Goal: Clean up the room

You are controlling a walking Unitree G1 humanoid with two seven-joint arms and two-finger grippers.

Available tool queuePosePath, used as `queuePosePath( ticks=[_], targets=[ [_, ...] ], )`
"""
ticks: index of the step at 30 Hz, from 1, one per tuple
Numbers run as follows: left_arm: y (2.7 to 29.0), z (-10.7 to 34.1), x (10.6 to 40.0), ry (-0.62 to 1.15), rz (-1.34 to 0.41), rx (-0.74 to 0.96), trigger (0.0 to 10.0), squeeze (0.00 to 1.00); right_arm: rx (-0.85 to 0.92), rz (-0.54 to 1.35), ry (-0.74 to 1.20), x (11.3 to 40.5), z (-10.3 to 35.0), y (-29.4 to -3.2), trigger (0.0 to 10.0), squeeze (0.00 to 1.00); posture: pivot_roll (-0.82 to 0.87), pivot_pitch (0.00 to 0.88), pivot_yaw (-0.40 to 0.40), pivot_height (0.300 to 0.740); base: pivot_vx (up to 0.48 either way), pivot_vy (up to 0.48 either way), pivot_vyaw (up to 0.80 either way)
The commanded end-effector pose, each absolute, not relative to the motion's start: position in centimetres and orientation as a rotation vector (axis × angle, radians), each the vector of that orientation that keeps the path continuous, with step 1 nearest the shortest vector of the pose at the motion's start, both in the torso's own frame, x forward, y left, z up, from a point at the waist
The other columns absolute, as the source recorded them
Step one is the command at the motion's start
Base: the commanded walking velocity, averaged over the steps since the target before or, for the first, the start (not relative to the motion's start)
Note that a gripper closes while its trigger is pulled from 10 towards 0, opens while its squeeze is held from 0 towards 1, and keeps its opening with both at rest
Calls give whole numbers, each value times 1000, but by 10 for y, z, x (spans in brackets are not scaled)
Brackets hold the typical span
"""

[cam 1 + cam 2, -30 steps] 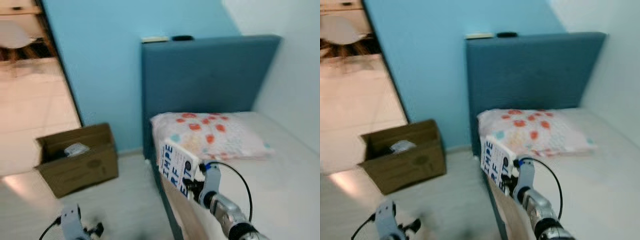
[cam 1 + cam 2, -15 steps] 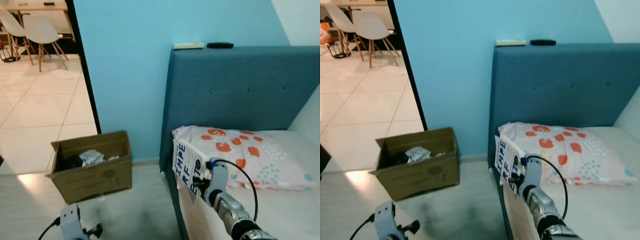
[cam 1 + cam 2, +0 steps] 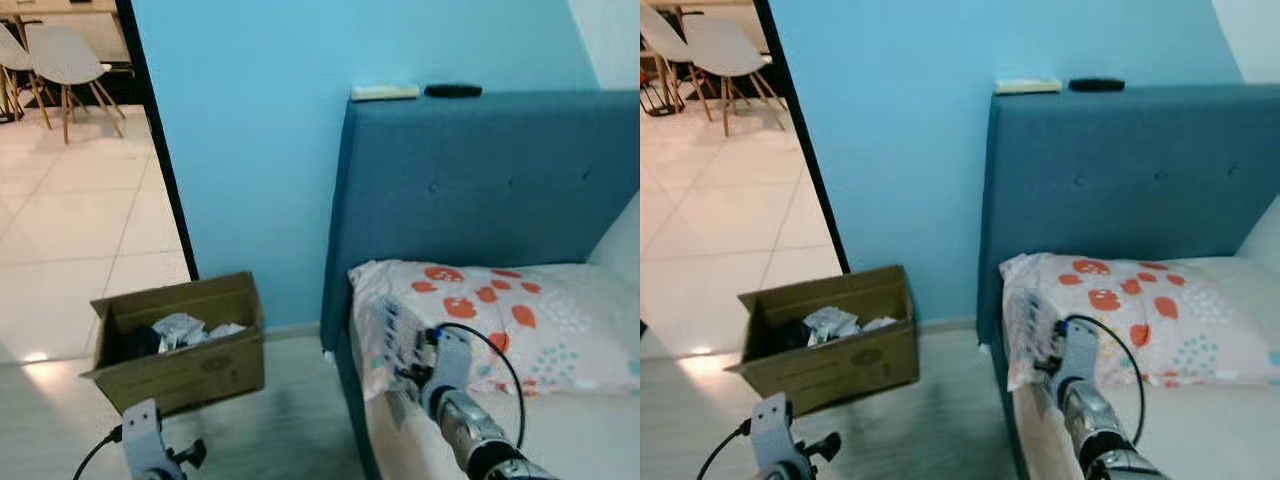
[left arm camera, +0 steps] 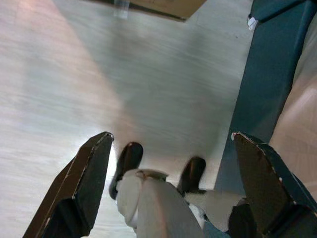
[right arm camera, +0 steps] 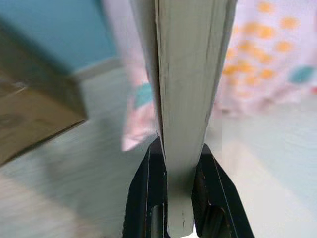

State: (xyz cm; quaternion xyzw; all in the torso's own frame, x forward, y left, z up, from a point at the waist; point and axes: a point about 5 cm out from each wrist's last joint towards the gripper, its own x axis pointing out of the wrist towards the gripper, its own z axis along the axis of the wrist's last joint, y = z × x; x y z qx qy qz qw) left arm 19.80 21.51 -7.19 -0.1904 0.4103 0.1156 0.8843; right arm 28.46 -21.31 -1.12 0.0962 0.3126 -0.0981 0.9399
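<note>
book (image 5: pixel 185 99) now edge-on, right gripper (image 5: pixel 179 163) fingers (image 5: pixel 143 193) clamping it; left fingers (image 4: pixel 84 183) spread.

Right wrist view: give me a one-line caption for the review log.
Right gripper clamped on the edge of a book, held upright above the bed beside the spotted pillow, cardboard box blurred on the floor.

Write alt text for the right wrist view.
The right tool grips a book by its edge, pages facing the camera. Behind it lie a spotted pillow on a bed and, blurred, a cardboard box on the floor.
</note>
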Motion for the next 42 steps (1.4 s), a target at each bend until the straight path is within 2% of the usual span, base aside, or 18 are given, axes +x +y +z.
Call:
queuePosePath(
  ticks=[1, 12, 19, 28, 33, 42],
  targets=[
    [213, -76, 192, 880, 241, -403, 10000, 0, 225, -263, 638, 283, -10, -225, 10000, 0, 29, 0, -49, 740, 0, -450, 0],
    [213, -77, 191, 880, 266, -422, 10000, 0, 364, -322, 685, 280, -12, -229, 10000, 0, 22, 0, -55, 740, 0, 0, 0],
    [214, -77, 190, 878, 275, -422, 10000, 0, 574, -344, 839, 273, -21, -219, 10000, 0, 23, 0, -59, 740, 0, 0, 0],
    [215, -78, 187, 881, 277, -418, 10000, 0, 639, -344, 895, 262, -30, -217, 10000, 0, 20, 0, -58, 740, 0, 0, 0],
    [214, -78, 187, 881, 274, -418, 10000, 0, 720, -415, 866, 254, -37, -217, 10000, 0, 26, 0, -52, 740, 0, 0, 0],
    [221, -78, 183, 889, 274, -394, 10000, 0, 708, -483, 846, 247, -43, -220, 10000, 0, 46, 28, -25, 725, 0, 0, 0]
  ],
)
